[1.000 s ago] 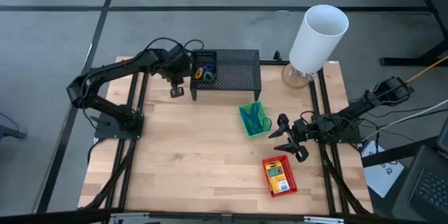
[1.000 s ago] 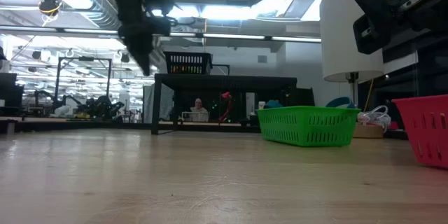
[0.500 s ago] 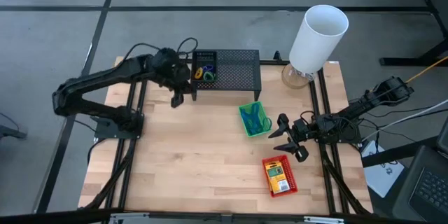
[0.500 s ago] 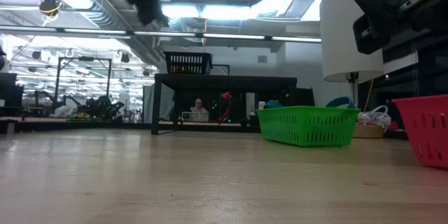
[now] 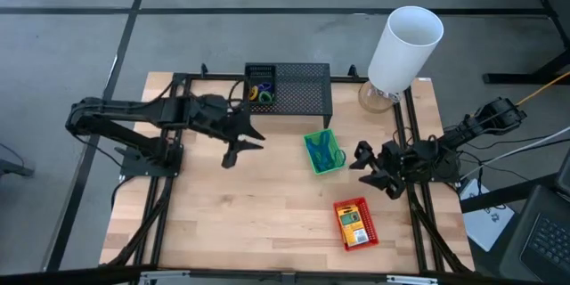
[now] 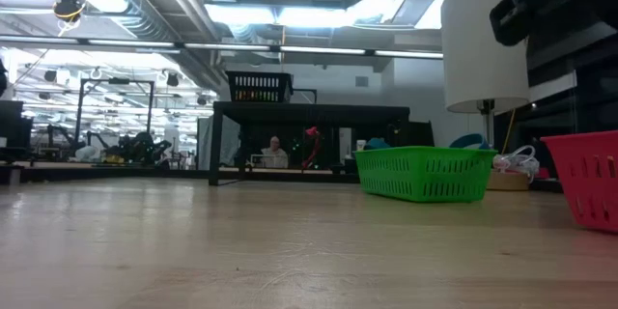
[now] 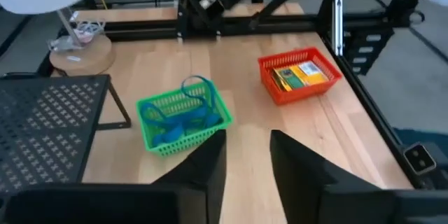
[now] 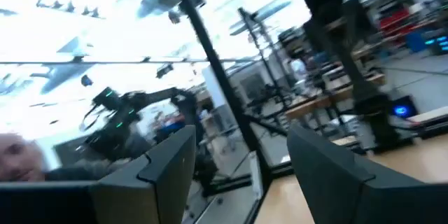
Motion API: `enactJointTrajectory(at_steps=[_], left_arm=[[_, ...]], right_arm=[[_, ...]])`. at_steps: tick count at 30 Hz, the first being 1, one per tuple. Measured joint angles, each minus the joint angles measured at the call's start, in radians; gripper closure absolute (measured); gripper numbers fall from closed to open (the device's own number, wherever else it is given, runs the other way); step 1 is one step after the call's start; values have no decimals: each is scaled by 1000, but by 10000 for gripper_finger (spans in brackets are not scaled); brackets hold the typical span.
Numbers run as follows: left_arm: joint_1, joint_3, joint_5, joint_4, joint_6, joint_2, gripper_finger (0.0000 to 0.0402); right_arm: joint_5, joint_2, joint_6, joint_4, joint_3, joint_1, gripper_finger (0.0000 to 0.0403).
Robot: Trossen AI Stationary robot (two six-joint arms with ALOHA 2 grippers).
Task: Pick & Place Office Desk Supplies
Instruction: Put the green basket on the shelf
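Note:
My left gripper point(image 5: 246, 142) is open and holds nothing. It hovers over the bare table and points toward the green basket point(image 5: 323, 151); its fingers point(image 7: 210, 171) frame bare wood beside that basket point(image 7: 183, 120) from a distance. The green basket holds blue band loops. The red basket point(image 5: 355, 223) holds yellow-and-green packs point(image 7: 302, 75) and stands on the near right of the table. A small black basket point(image 5: 260, 85) with coloured rings sits on the black mesh stand point(image 5: 303, 89). My right gripper point(image 5: 370, 167) is open, to the right of the green basket.
A tall white cylinder point(image 5: 405, 49) stands on a round wooden base at the far right corner. The mesh stand takes up the far middle of the table. Bare wood lies between my left gripper and the near edge point(image 5: 249, 232). A person shows far behind the table point(image 6: 274, 152).
My left gripper has left the black basket's side, come toward the near edge and the right, turned from pointing down to pointing toward the green basket, and opened. My right gripper has risen a little and shifted slightly toward the right edge.

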Motion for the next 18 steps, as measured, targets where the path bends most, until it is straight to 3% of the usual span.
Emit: enactJointTrajectory(at_steps=[6,12,15,18], left_arm=[[-159,0,-119,-12,-9,52,248],[-310,-1,-229,-9,-105,175,212],[-404,-1,-382,3,-123,263,209],[-482,-2,-547,61,-127,366,212]], right_arm=[[167,0,3,-31,0,0,174],[451,0,-13,-38,0,0,174],[560,0,-46,-42,0,0,174],[559,0,-50,-67,0,0,174]])
